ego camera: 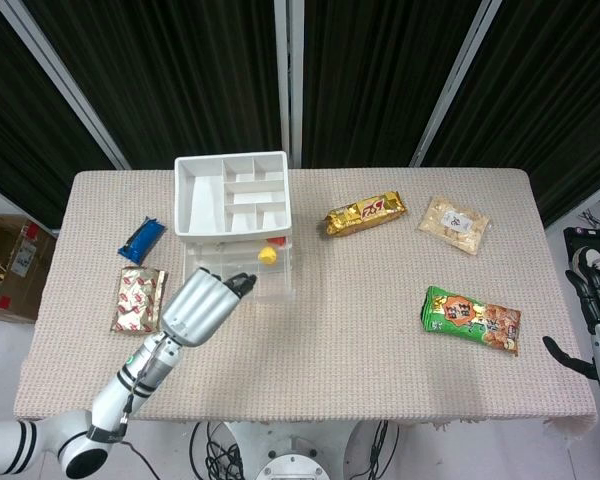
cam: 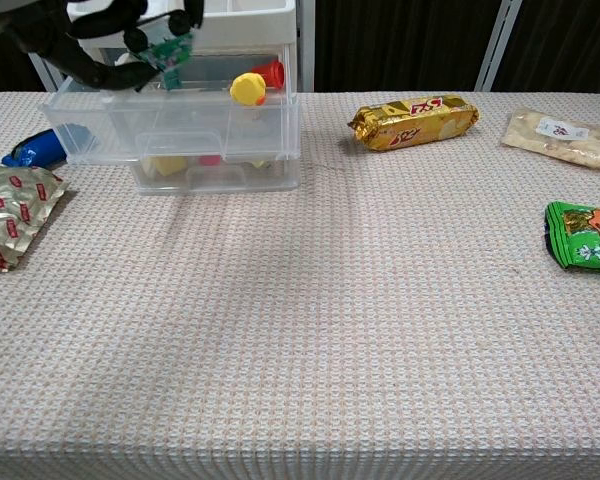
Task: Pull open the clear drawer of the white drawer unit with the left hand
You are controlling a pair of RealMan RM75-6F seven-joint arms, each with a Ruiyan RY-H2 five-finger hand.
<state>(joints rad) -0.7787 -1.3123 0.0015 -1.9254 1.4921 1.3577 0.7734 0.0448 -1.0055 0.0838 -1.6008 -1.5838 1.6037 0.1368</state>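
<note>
The white drawer unit stands at the back left of the table, and much of it shows in the chest view. Its clear drawer sticks out toward me, holding a yellow piece and a red piece. My left hand hovers above the drawer's front left corner, clear of it. In the chest view the left hand sits at the top left, fingers loosely curled and apart, holding a small green piece between them. My right hand hangs off the table's right edge, fingers apart.
A blue packet and a red-and-silver packet lie left of the unit. A gold snack bar, a pale bag and a green snack pack lie on the right half. A cardboard box stands off the left edge.
</note>
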